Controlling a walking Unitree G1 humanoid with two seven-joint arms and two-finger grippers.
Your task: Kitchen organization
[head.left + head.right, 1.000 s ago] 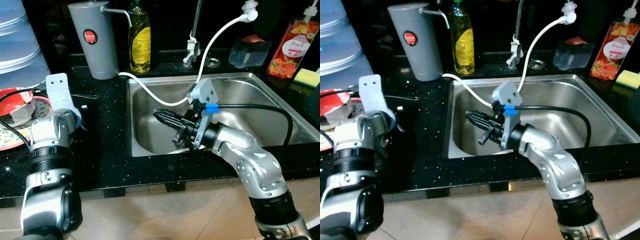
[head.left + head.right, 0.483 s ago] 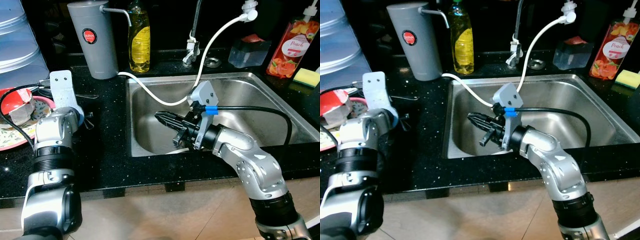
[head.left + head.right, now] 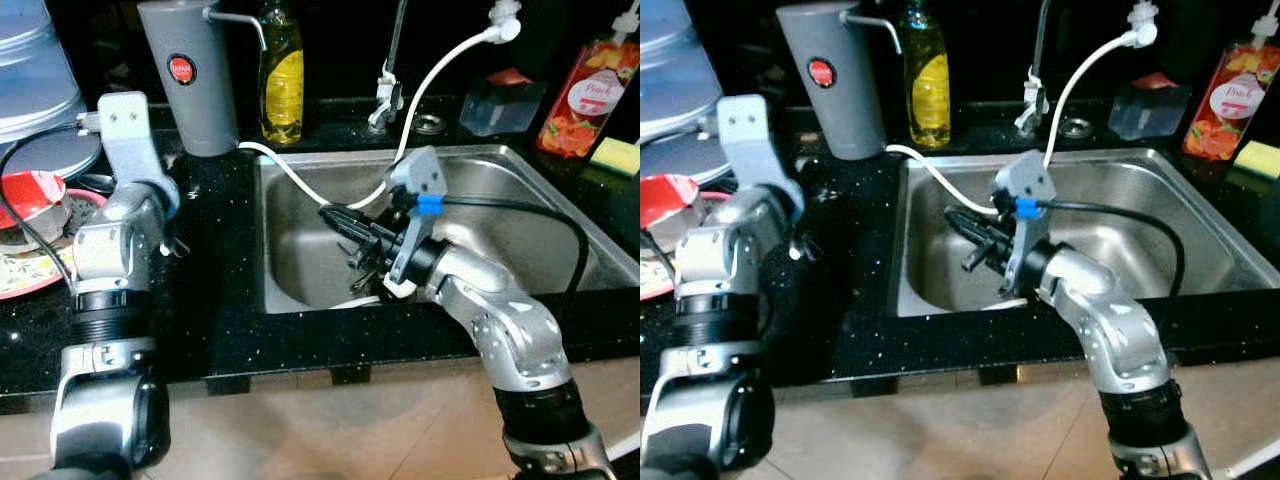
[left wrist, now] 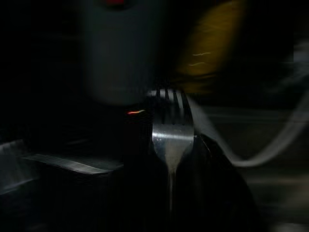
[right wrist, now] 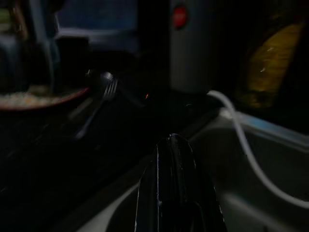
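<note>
Our left gripper [image 4: 174, 159] is clamped on a silver metal fork [image 4: 172, 129], held over the black speckled countertop [image 3: 215, 300] near the tall grey dispenser jug [image 3: 190, 75]. Our right gripper [image 3: 345, 222] hangs over the stainless steel sink [image 3: 520, 215]; its black fingers [image 5: 175, 183] seem pressed together, though that view is dark.

fork [image 4: 172, 140] handle lost in dark (left wrist view blurred), plate [image 3: 25, 275] cut off

Silver jointed arms; black cables; long black fingers [image 3: 345, 216]
</note>
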